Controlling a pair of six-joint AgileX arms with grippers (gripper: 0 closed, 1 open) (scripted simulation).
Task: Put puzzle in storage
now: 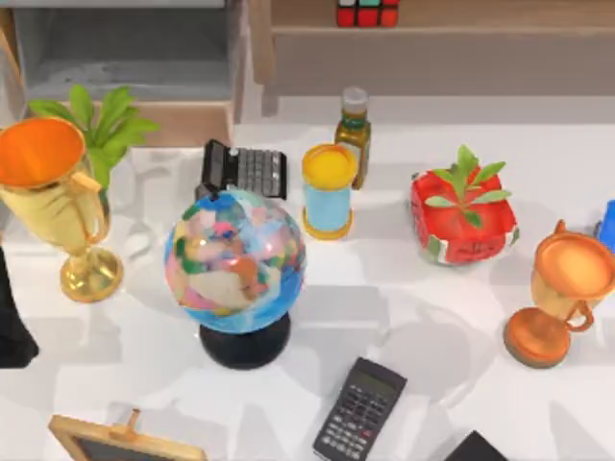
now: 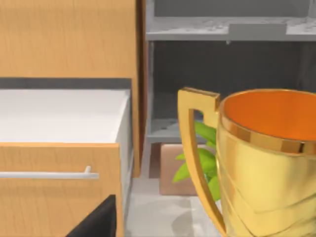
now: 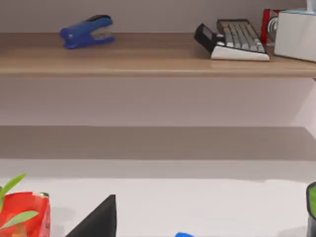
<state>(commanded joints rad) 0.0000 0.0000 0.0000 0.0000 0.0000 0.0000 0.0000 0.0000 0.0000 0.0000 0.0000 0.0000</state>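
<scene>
At the tabletop's (image 1: 404, 317) far left, a dark shape at the edge of the top view, left of the gold trophy (image 1: 53, 206), is probably part of the left arm. Its gripper cannot be made out, so I cannot tell whether it is wide or narrow. The left wrist view looks past that trophy (image 2: 261, 158) to an open drawer (image 2: 64, 116) with a pale, bare floor, set left of the trophy and beside a grey shelf unit (image 2: 222, 29). That drawer looks the likeliest storage.

Right of the trophy stands the globe (image 1: 235, 261), the landmark for the rest. Behind it lies a small keyboard (image 1: 245, 170), and just right of that stand a yellow-topped cup (image 1: 329, 190) and a bottle (image 1: 354, 134). In front of the globe, to its right, lies a calculator (image 1: 360, 408).

The puzzle (image 1: 367, 12) sits on the wooden shelf (image 1: 442, 38) well behind and right of the globe, at the top edge of the top view, untouched.

Farther right of the globe are a red planter (image 1: 463, 216) and a copper trophy (image 1: 562, 293). The right arm seems parked beyond them; its gripper's state I cannot tell either. Its wrist view faces a shelf (image 3: 148, 59) holding a blue stapler (image 3: 88, 31) and another keyboard (image 3: 232, 38).

So the task stands at its start, with the reach not yet made. The next move calls for an arm to rise to the wooden shelf, clear the bottle, and close on the puzzle's sides.
</scene>
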